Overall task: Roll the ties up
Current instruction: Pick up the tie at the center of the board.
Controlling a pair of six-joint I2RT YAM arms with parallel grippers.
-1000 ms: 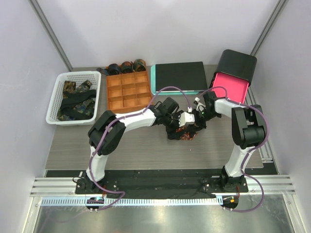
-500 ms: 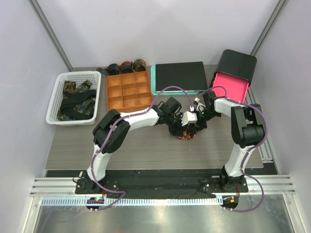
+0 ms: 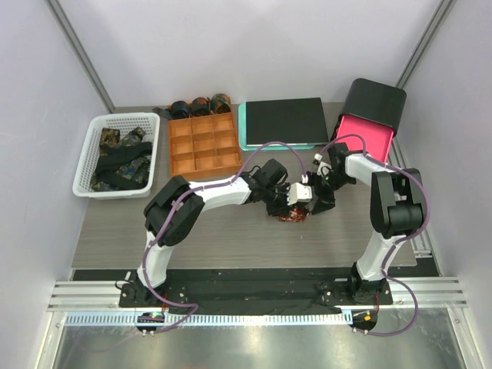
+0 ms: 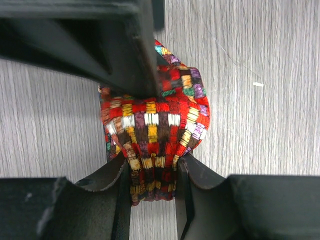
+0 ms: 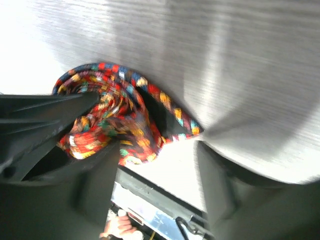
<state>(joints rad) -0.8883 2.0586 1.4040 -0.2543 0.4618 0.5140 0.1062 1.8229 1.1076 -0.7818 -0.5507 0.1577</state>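
Note:
The red-orange checked tie is bunched into a loose coil on the grey table, mid-right. In the left wrist view my left gripper is shut on the lower end of this tie, with the cloth pinched between both fingers. My left gripper reaches it from the left. My right gripper stands beside the coil on its right. In the right wrist view it is open, with the tie just beyond its left finger. Three dark rolled ties sit behind the orange tray.
An orange compartment tray stands at the back, left of centre. A white basket with several dark unrolled ties is at the far left. A teal-edged black pad and a black box with a pink inside stand at the back right.
My left gripper has closed on the checked tie. My right gripper, shut before, has opened and let go of it. The coil sits about as near the front as before.

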